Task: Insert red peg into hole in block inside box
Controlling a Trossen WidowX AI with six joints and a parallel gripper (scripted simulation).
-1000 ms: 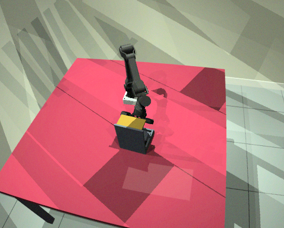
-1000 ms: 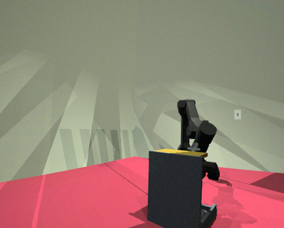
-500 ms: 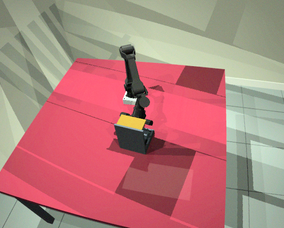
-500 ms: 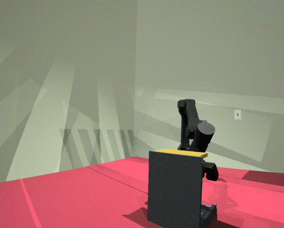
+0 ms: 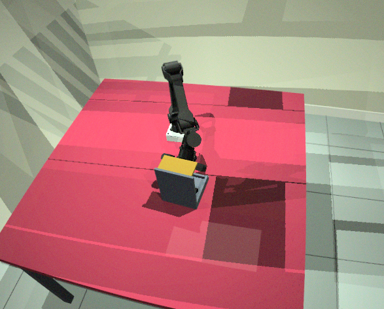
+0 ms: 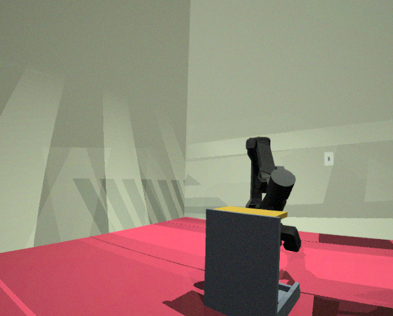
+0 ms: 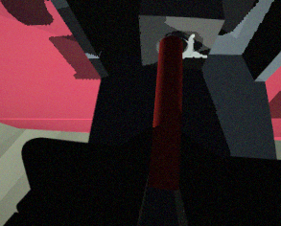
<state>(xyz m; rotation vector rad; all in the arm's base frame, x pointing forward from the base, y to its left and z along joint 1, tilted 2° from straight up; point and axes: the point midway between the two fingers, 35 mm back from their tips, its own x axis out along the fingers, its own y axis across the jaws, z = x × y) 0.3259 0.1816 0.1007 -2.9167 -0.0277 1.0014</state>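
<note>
The red peg is between the fingers of my gripper, which is shut on it. In the wrist view its far end overlaps the hole in the grey block; whether the tip is inside the hole I cannot tell. The box turns its dark back wall to the top and exterior views. The yellow roof sticks out from the top of that wall. My gripper's body is at the open front, with its fingers reaching below the roof; the top and exterior views hide the fingers, peg and block.
The box's low side walls flank the block. The arm comes down from behind the box's open front, close to the roof's front edge. A white piece lies by the arm's base. The red table carries all.
</note>
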